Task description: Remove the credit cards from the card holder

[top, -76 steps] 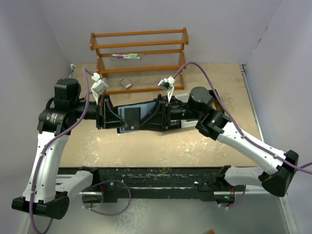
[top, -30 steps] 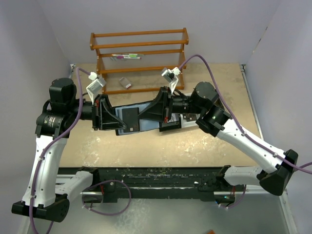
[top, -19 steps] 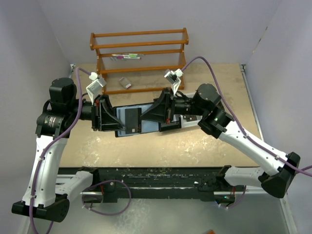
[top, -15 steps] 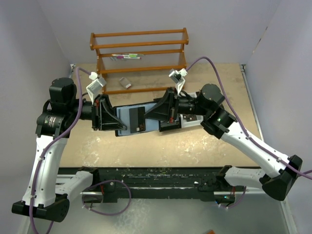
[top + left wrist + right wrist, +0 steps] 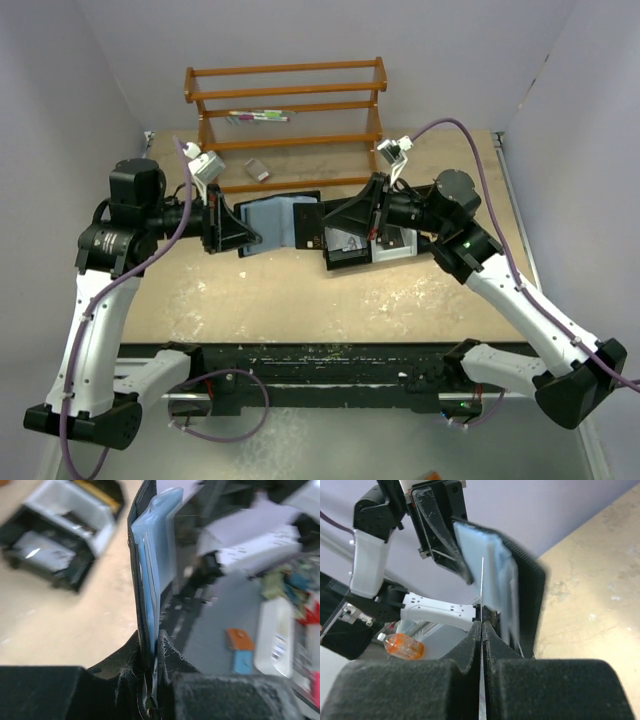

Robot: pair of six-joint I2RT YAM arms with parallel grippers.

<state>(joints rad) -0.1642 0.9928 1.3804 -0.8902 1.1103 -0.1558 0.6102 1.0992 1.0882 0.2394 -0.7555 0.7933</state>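
My left gripper (image 5: 242,237) is shut on the left edge of the open card holder (image 5: 268,222) and holds it above the table, blue-grey lining facing up. In the left wrist view the holder (image 5: 150,575) stands edge-on between my fingers (image 5: 152,647). My right gripper (image 5: 330,226) is shut on one credit card (image 5: 311,228), which looks dark from above, at the holder's right edge. In the right wrist view the card (image 5: 482,587) is a thin edge-on line in my gripper (image 5: 481,628), in front of the holder (image 5: 496,575). I cannot tell whether the card still touches a slot.
A black-and-white compartment tray (image 5: 392,245) lies on the table under my right wrist; it also shows in the left wrist view (image 5: 60,545). A wooden rack (image 5: 285,100) stands at the back with pens (image 5: 258,117) and a small grey-white block (image 5: 257,170).
My right gripper has drawn back to the right with the card, which slid from the holder's middle to its right edge. My left gripper and the holder shifted slightly toward the back.
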